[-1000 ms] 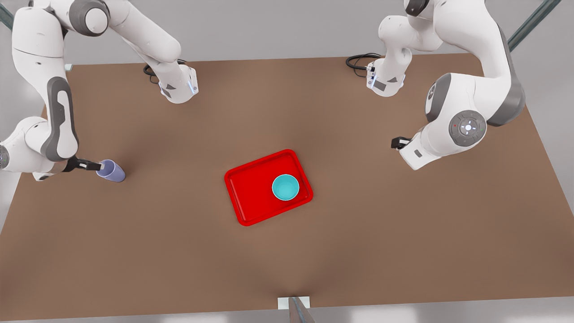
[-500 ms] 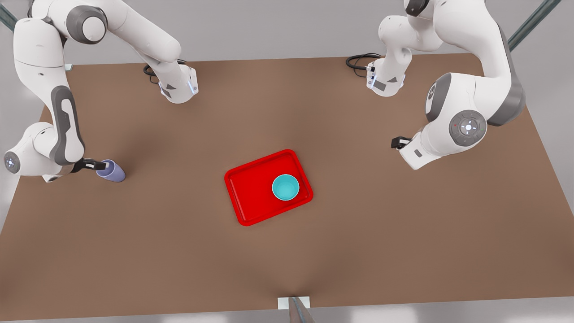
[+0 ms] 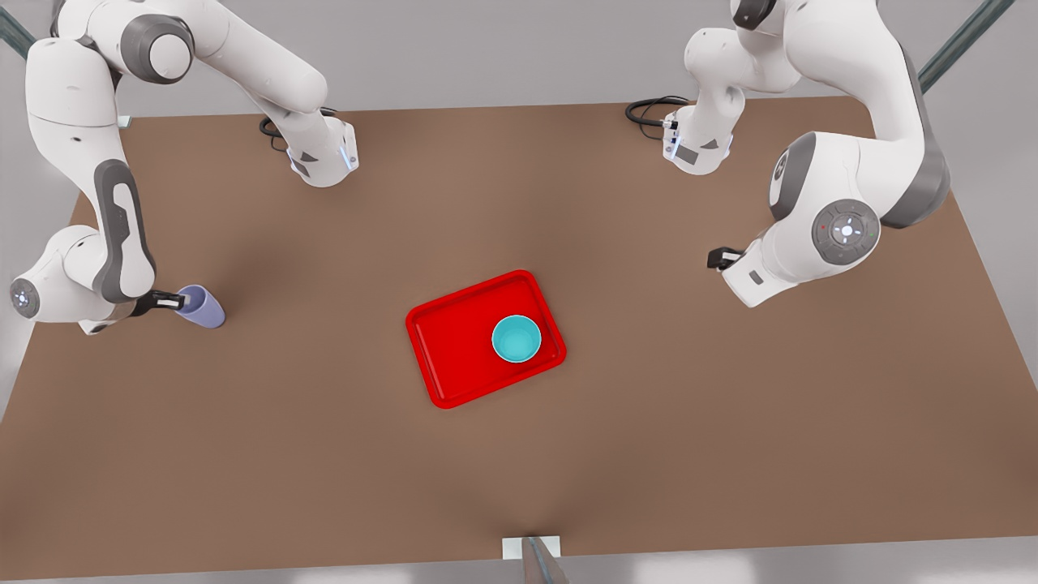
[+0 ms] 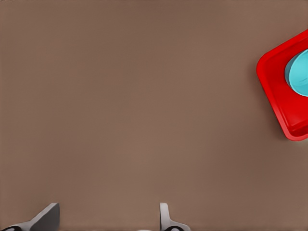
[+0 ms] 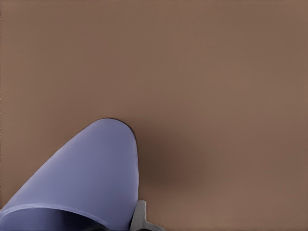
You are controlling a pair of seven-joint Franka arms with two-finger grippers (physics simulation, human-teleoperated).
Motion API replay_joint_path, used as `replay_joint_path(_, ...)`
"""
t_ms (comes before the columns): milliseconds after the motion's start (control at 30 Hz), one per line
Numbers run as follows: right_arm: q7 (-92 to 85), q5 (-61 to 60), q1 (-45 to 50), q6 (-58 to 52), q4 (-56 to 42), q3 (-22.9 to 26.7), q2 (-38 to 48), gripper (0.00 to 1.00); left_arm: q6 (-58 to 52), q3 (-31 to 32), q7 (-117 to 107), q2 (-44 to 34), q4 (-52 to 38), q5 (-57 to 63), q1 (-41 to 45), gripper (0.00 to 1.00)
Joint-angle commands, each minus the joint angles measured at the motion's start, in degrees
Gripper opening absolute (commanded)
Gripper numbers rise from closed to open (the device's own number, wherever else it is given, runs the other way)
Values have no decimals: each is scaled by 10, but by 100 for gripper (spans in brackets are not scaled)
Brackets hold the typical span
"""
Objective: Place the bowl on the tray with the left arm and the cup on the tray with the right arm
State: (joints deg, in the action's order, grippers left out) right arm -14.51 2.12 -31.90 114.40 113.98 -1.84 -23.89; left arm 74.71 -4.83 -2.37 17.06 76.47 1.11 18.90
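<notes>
**Bowl on tray, right gripper at the cup's rim**

- Tray point(image 3: 466, 349): red, sits near the middle of the brown table point(image 3: 519, 454), turned slightly askew. In the left wrist view a corner of the tray point(image 4: 276, 91) shows with the bowl point(image 4: 298, 72) inside it.
- Bowl point(image 3: 516, 339): teal, upright, resting on the tray floor toward the tray's 3 o'clock end in the front view, just inside the rim.
- Cup point(image 3: 201, 307): lavender, on the table well apart from the tray, out at about 9 o'clock from it in the front view. It is upright, mouth up. Right wrist view shows the cup point(image 5: 82, 178) close up, its body running away from the camera.
- Right gripper point(image 3: 172, 302): at the cup's mouth, on the front view's left side. One finger point(image 5: 140, 219) shows just outside the cup wall; the other is hidden. Cannot tell whether the jaws are clamped on the rim or merely around it.
- Left gripper point(image 3: 720, 258): hangs over bare table at roughly 2 o'clock from the tray in the front view, well apart from it, waiting. In the left wrist view its fingers point(image 4: 45, 217) stand wide apart with nothing between them.
</notes>
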Motion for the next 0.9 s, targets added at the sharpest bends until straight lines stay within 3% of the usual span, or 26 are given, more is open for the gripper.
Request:
replay_joint_path(0, 2, 4, 1, 0, 0, 0, 0, 21, 0, 0, 0, 1, 0, 0, 0, 100)
replay_joint_path(233, -1, 1, 3, -10, -1, -16, 29, 21, 1, 0, -4, -1, -4, 0, 0, 100)
replay_joint_path(400, 63, -19, 5, -27, -38, -99, 26, 21, 0, -1, -5, -3, -4, 3, 0, 100)
replay_joint_path(500, 135, -19, 16, -28, -83, -179, 8, 21, 0, 0, -4, -3, -4, 3, 0, 100)
replay_joint_path(867, 336, -108, 209, -138, -212, -195, -8, 21, 1, -1, 0, 0, -4, 3, 0, 100)
